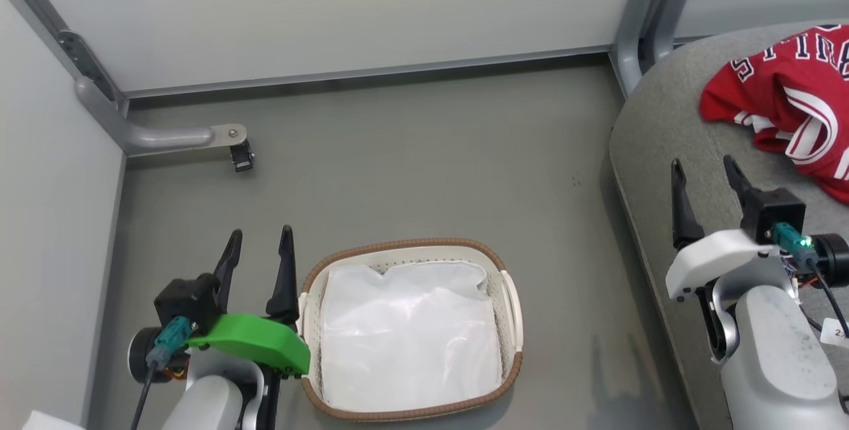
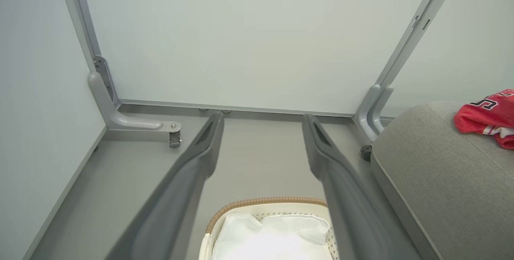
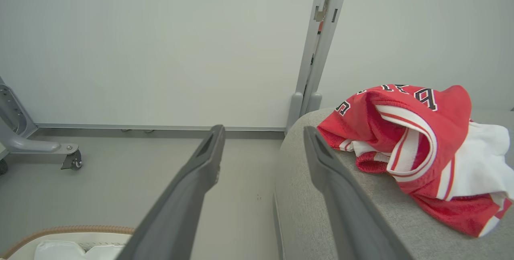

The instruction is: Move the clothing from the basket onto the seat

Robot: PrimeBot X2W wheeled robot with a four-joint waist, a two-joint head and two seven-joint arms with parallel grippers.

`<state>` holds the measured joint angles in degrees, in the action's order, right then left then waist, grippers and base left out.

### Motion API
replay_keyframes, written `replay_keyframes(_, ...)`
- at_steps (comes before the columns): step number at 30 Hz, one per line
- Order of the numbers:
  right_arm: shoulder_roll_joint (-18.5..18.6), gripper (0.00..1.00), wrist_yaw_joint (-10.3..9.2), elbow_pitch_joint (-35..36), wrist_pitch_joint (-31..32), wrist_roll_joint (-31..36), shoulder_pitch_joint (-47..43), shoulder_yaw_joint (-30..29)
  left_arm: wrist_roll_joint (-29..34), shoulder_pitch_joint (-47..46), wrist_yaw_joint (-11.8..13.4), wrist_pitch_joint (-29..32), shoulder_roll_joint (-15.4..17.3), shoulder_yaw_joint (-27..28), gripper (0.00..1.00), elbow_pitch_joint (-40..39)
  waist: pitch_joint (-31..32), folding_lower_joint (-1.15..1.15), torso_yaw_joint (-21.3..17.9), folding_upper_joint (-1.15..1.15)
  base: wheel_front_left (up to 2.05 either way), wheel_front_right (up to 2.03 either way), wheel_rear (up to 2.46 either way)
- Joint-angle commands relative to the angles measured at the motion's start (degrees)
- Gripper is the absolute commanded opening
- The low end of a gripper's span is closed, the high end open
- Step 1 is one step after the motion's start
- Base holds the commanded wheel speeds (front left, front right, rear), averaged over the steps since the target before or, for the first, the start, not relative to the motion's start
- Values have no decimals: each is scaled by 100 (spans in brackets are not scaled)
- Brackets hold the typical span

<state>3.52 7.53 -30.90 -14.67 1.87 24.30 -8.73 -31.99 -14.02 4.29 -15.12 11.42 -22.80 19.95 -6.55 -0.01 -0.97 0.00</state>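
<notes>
One basket (image 1: 411,246) stands at lower centre of the head view, holding one white sheet lining (image 1: 408,337). One heap of red clothing (image 1: 792,108) lies on the one seat (image 1: 663,125), upper right; the garment count cannot be told. Two grippers: left gripper (image 1: 261,232), lower left beside the basket, and right gripper (image 1: 702,163), over the seat edge. Both have jaws apart and empty.

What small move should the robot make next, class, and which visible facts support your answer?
Probably just draw the right gripper back from the seat. The basket holds its white lining and no red garment, the clothing lies bunched on the seat, and both it and the left gripper are open and empty. The job looks finished.
</notes>
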Motion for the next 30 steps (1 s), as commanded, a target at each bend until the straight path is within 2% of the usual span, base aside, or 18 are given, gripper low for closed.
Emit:
replay_keyframes(1,-13,100,-8,93,-42,-82,-229,27,63,199,-11,-2,-35,72,100,-48,207,1,211,0,0,0,0)
replay_keyframes(13,-50,100,-8,1196,-59,-891,-1544,671,372,1084,60,-3,-206,610,100,-434,466,1,378,0,0,0,0)
replay_keyframes(21,-51,100,-8,1410,-59,-1044,-1963,736,550,1523,4,-3,-245,873,100,-626,572,1,364,0,0,0,0)
replay_keyframes(30,-50,100,-8,1359,-60,-1178,-2041,859,621,1609,-105,-4,-314,900,100,-554,636,1,348,0,0,0,0)
